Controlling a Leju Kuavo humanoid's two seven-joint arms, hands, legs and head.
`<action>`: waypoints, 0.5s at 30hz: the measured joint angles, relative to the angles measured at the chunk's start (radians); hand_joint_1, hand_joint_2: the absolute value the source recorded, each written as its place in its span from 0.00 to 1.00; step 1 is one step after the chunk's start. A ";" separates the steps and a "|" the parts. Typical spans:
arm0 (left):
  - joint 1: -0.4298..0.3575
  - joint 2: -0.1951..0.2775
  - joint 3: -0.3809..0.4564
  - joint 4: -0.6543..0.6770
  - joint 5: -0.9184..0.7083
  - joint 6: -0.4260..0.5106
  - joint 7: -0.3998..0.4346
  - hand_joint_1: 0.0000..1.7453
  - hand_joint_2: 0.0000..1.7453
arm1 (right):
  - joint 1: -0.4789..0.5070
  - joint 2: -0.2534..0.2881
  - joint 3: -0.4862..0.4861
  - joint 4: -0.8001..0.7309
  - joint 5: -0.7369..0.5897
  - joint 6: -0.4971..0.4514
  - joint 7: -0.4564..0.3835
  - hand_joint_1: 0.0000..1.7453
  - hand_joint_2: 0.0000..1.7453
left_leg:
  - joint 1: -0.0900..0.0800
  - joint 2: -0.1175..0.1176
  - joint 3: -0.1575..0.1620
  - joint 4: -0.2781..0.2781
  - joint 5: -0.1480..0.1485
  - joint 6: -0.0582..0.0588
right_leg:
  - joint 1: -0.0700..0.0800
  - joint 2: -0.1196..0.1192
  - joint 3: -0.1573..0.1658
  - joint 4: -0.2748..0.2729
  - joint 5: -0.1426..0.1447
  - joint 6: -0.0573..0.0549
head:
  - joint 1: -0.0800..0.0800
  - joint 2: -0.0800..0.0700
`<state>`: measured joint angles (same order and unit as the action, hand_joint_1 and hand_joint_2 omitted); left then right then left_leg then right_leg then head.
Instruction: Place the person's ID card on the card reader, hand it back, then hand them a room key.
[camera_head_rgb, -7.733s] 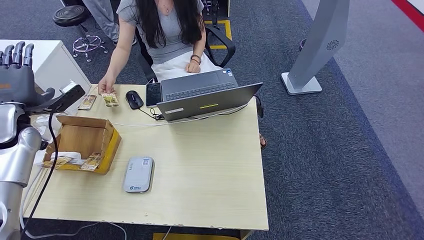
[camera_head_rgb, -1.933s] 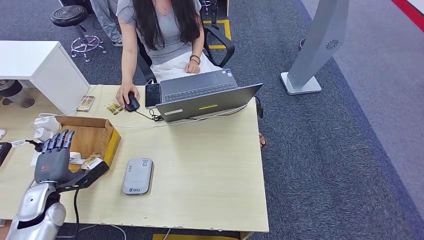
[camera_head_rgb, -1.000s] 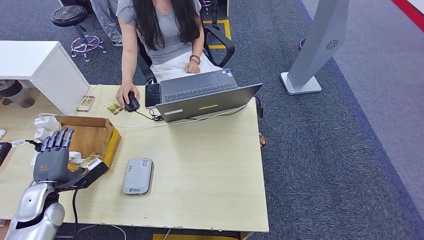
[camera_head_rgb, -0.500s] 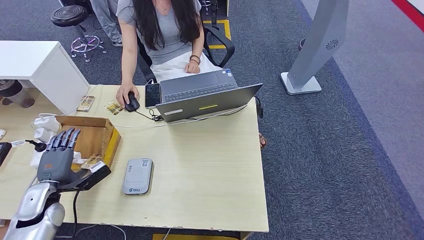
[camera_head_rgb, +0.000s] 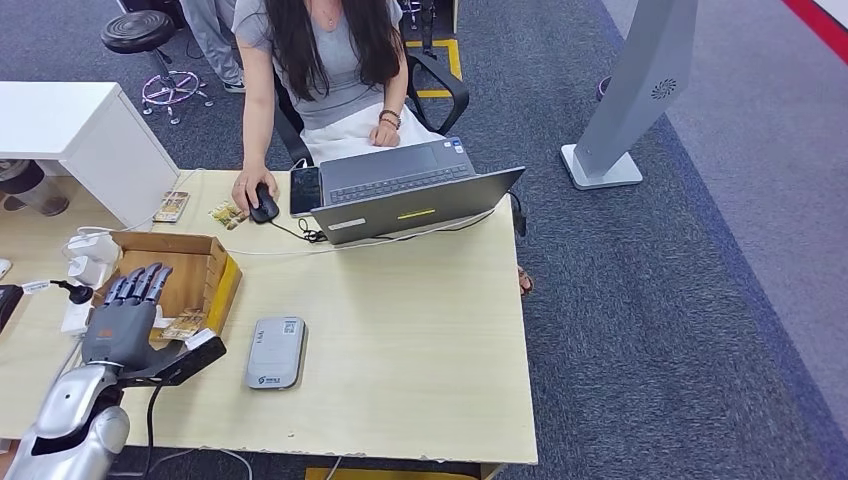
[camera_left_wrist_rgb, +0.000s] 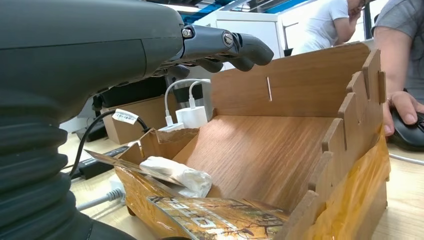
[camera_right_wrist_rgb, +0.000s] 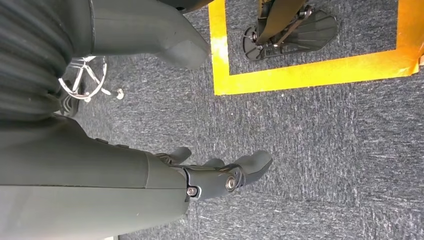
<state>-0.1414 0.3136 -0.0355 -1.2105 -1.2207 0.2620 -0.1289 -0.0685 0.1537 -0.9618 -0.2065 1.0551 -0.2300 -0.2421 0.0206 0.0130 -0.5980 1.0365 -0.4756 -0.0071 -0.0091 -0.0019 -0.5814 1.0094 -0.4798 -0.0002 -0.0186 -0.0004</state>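
L hand (camera_head_rgb: 125, 325) hovers over the near end of the box (camera_head_rgb: 205, 262), fingers (camera_head_rgb: 140, 284) stretched out and apart, thumb out to the side – holding nothing. In the left wrist view the fingers (camera_left_wrist_rgb: 227, 46) reach above the box's open top, not touching the wood. R hand (camera_right_wrist_rgb: 215, 177) hangs over grey carpet (camera_right_wrist_rgb: 310, 140) by a yellow tape line (camera_right_wrist_rgb: 310, 72), fingers loosely extended, nothing in it.

Box (camera_left_wrist_rgb: 280, 150) is open-topped wood w/ notched edges, yellow film on its outer side. Key cards (camera_head_rgb: 185, 322) lie at its near end, just beside the L hand; in the left wrist view one printed card (camera_left_wrist_rgb: 220, 220) lies flat at the near edge w/ a white wad (camera_left_wrist_rgb: 177, 175) right behind it.

Reader (camera_head_rgb: 276, 349) – grey, flat – lies on the table (camera_head_rgb: 420, 340) just right of the box, nothing on it. Two more cards at the far left of the table: one (camera_head_rgb: 172, 206) at the edge, one (camera_head_rgb: 227, 214) just beside the person's hand (camera_head_rgb: 250, 188); can't tell which is the ID. That hand rests on a mouse (camera_head_rgb: 265, 205). Phone (camera_head_rgb: 305, 190) and open laptop (camera_head_rgb: 415, 190) sit in front of the seated person (camera_head_rgb: 330, 70).

White chargers (camera_head_rgb: 90, 260) w/ cables lie left of the box.
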 joint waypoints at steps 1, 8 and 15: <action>0.000 0.002 -0.001 0.000 0.001 -0.004 0.000 0.00 1.00 | 0.000 0.000 0.000 0.000 0.000 0.000 0.000 0.00 1.00 | 0.000 0.000 0.000 0.000 0.000 0.000 | 0.000 0.000 0.000 0.000 0.000 0.000 | 0.000 0.000; 0.000 0.008 -0.012 0.000 0.004 -0.014 0.000 1.00 1.00 | 0.000 0.000 0.000 0.000 0.002 0.000 0.000 0.00 1.00 | 0.000 0.000 0.000 0.000 0.000 0.000 | 0.000 0.000 0.000 0.000 0.000 0.000 | 0.000 0.000; 0.001 0.013 -0.014 0.000 0.024 -0.012 -0.011 1.00 1.00 | 0.000 0.000 0.000 0.000 0.003 0.001 -0.001 0.00 1.00 | 0.000 0.000 0.000 0.000 0.000 0.000 | 0.000 0.000 0.000 0.000 0.000 0.000 | 0.000 0.000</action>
<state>-0.1406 0.3263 -0.0492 -1.2104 -1.1970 0.2497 -0.1398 -0.0686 0.1537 -0.9621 -0.2064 1.0578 -0.2293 -0.2428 0.0206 0.0129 -0.5981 1.0364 -0.4756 -0.0071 -0.0090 -0.0020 -0.5813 1.0094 -0.4798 -0.0002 -0.0187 -0.0004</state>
